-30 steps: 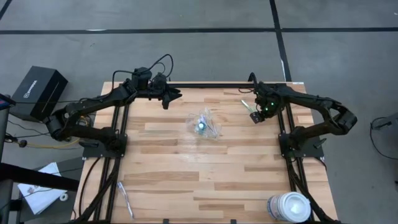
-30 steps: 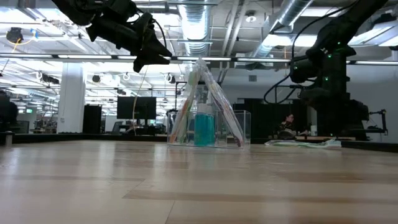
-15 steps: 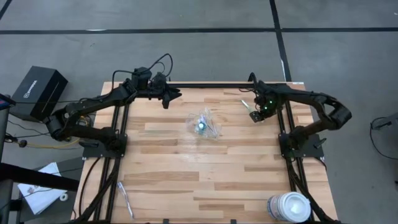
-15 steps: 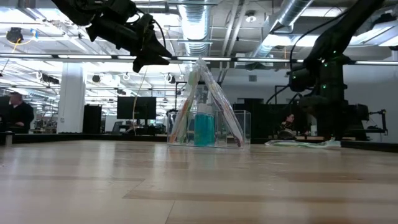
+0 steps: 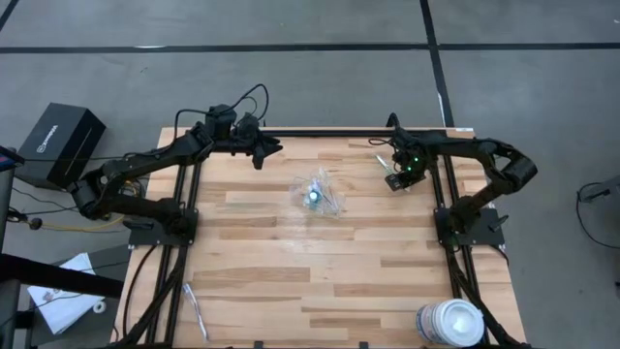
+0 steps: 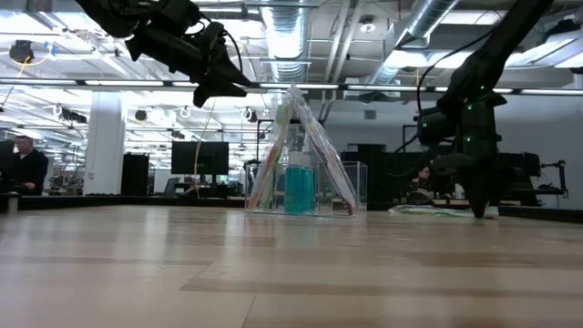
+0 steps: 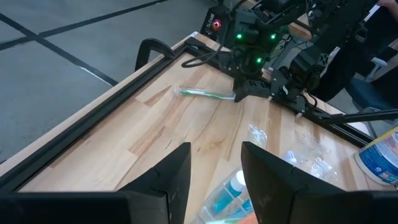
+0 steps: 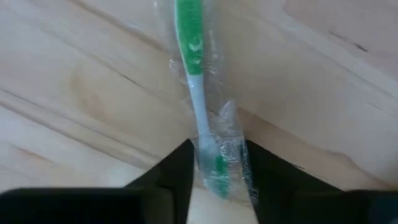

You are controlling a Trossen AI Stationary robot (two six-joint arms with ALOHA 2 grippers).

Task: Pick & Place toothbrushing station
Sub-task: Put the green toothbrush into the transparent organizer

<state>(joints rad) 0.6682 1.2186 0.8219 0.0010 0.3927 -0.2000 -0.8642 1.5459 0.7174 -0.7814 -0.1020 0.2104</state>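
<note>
The right pincer (image 5: pixel 392 180) is lowered to the counter (image 5: pixel 271 262) near its far right edge, fingers parted narrowly on either side of a wrapped green toothbrush (image 8: pixel 200 106) lying flat; no grip is closed. The clear container (image 5: pixel 318 194) with toothbrushes and a blue tube (image 6: pixel 298 187) stands mid-counter. The left pincer (image 5: pixel 272 146) hovers at the far edge, fingers moderately apart, empty.

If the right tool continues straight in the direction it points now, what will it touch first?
Most likely the wrapped green toothbrush. The right tool points down at it, open, with the brush lying between its fingers. Just beneath is the wooden table. How much gap remains above the brush is unclear.
</note>
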